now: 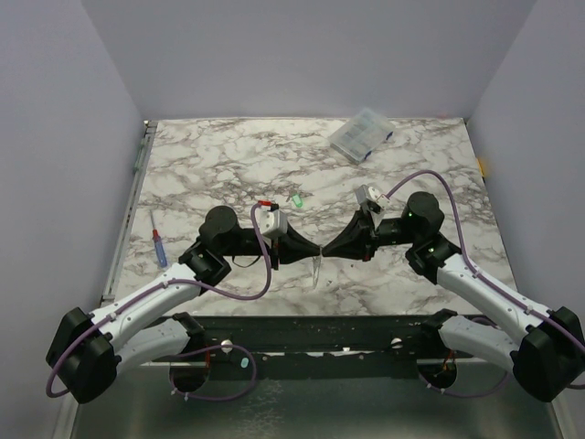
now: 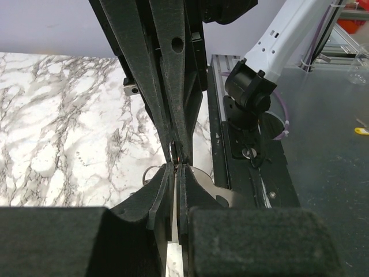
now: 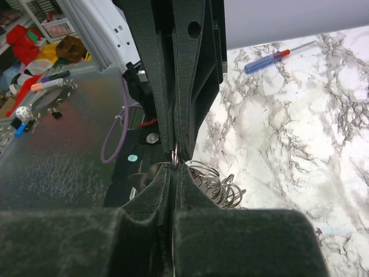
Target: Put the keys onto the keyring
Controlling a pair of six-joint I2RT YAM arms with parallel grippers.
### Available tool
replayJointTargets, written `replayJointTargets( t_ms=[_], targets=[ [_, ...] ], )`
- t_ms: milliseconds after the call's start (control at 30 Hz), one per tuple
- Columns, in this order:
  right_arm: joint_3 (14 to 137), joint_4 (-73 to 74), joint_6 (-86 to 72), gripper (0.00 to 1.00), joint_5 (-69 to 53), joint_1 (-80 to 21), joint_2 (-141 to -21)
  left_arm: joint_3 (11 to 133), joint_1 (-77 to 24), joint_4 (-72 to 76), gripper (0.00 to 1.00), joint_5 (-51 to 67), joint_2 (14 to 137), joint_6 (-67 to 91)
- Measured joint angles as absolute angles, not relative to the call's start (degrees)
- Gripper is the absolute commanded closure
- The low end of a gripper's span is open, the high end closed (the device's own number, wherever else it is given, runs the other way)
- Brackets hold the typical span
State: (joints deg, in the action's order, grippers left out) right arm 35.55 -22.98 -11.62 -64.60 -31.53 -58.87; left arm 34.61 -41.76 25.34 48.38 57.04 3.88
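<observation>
1. Keyring (image 1: 316,268) is hanging where the two gripper tips meet, above the near middle of the marble table (image 1: 219,155). Its thin pale length is dangling just below the tips.
2. The left gripper (image 1: 313,249) and the right gripper (image 1: 328,248) are facing each other tip to tip. Each is squeezing down to a narrow slit and pinching the silvery loop right at the fingertips.
3. In the right wrist view, coiled silvery wire loops (image 3: 218,183) are showing just beside the right fingers; I cannot tell whether they belong to the loop being held.
4. The green-headed key (image 1: 297,198) is lying loose on the table beyond the grippers, near them but apart.
5. A clear plastic box (image 1: 361,135) is sitting at the far edge, and a blue-handled screwdriver (image 1: 159,247) is lying at the left edge, both well apart from the grippers.
</observation>
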Motion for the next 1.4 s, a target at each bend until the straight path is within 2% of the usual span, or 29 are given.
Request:
replayJointTargets(
  t_ms=[267,367,500,600,667,767,800,833,933,967,1233,1400],
  targets=[
    [35.6,-23.1,-11.7,0.99,-64.9,-31.4,-59.2,34.6,-41.8,26.0,0.77,47.8,57.3,5.1],
    [35.6,-23.0,-12.0,0.99,-65.1,-31.5,-59.4,34.6,-41.8,26.5,0.76,47.1,57.7,5.3],
    [35.6,-23.1,-12.0,0.99,-65.1,-31.5,-59.4,34.6,-41.8,26.8,0.89,47.0,57.8,5.8],
    [35.6,-23.1,-11.9,0.99,-65.1,-31.4,-59.4,34.6,-41.9,26.9,0.93,47.0,57.8,6.3],
    [35.6,-23.1,-11.9,0.99,-65.1,-31.4,-59.4,34.6,-41.9,26.9,1.00,47.0,57.8,6.5],
    [35.6,-23.1,-11.9,0.99,-65.1,-31.4,-59.4,34.6,-41.9,26.9,1.00,47.0,57.8,6.7],
    [35.6,-23.1,-11.9,0.97,-65.1,-31.4,-59.4,34.6,-41.9,26.9,1.00,47.0,57.8,6.9],
    [35.6,-23.1,-11.9,0.90,-65.1,-31.4,-59.4,34.6,-41.9,26.9,1.00,46.9,57.8,7.0],
    [35.6,-23.2,-12.0,0.61,-65.0,-31.4,-59.4,34.6,-42.0,26.9,1.00,45.6,57.6,7.3],
    [35.6,-23.3,-12.1,0.54,-64.9,-31.4,-59.4,34.5,-42.1,26.9,1.00,44.6,57.4,7.2],
    [35.9,-22.1,-12.1,0.34,-62.4,-31.6,-55.4,34.2,-42.1,25.3,1.00,38.0,54.8,5.4],
    [35.9,-21.4,-12.1,0.31,-56.6,-31.6,-48.7,34.2,-42.1,21.9,1.00,35.8,54.4,3.0]
  ],
)
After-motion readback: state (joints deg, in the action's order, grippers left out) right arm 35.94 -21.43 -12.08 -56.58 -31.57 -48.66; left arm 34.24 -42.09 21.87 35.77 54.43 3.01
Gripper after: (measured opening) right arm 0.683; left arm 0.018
